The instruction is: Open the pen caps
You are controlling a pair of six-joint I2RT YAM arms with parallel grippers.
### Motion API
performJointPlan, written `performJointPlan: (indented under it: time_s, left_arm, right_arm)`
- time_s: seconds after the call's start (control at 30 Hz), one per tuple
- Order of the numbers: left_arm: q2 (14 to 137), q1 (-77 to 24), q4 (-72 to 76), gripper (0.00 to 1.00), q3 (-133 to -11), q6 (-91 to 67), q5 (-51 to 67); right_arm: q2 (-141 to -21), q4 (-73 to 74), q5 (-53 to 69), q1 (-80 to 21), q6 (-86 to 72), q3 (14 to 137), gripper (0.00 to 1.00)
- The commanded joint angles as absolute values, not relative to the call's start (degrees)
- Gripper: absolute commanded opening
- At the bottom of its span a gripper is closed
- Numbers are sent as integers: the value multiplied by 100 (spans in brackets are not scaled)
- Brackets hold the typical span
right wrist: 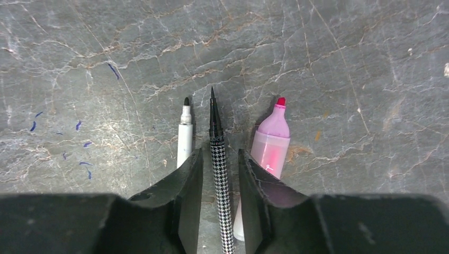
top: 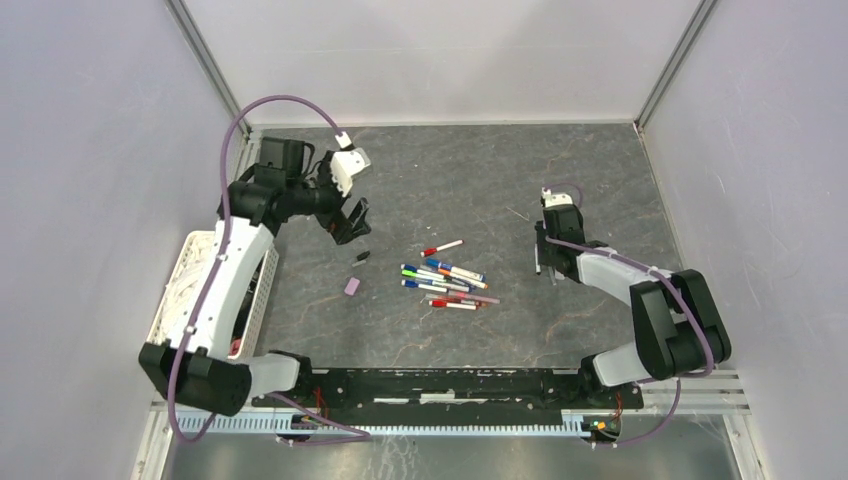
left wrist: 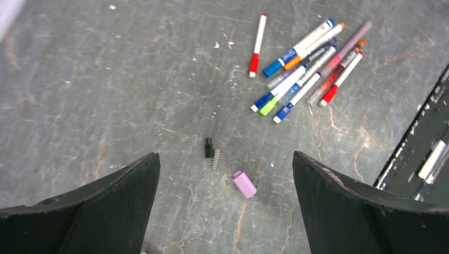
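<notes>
A pile of capped pens [top: 447, 283] lies mid-table and also shows in the left wrist view [left wrist: 310, 66]. One red-capped pen [left wrist: 257, 45] lies apart from it. A loose lilac pen cap [left wrist: 244, 184] and a small black cap [left wrist: 208, 147] lie below my left gripper [left wrist: 225, 155], which is wide open, empty and above the table. My right gripper [right wrist: 219, 156] is low at the table. Its jaws stand narrowly apart on either side of an uncapped houndstooth pen [right wrist: 219, 174], with a gap on each side. An uncapped white pen [right wrist: 185, 135] and an uncapped pink marker [right wrist: 270, 140] lie beside it.
A small houndstooth pen cap lies next to the black cap. A white slatted basket [top: 188, 285] stands at the table's left edge beside the left arm. Grey walls close in the table on three sides. A black rail [top: 450, 383] runs along the near edge.
</notes>
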State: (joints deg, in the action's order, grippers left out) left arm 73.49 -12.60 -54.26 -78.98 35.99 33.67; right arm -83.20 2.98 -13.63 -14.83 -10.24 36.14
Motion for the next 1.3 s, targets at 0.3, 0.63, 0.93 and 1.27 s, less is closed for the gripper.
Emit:
performJointPlan:
  time_s: [0.3, 0.63, 0.93, 1.27]
  left_arm:
    - [6746, -1299, -5161, 100, -7474, 3102, 3190]
    - [6967, -1307, -5617, 100, -7707, 3202, 3558]
    - [7308, -1301, -5875, 100, -7804, 3243, 3824]
    - [7247, -1301, -6216, 100, -7790, 3492, 4255]
  right_arm:
    - [-6757, -281, -802, -1862, -1184, 4169, 88]
    - [-6791, -817, 700, -1800, -1046, 3974, 98]
    - [-8449, 520, 820, -3136, 916, 5368, 85]
    - [-10133, 1402, 1637, -3178, 2212, 6866, 82]
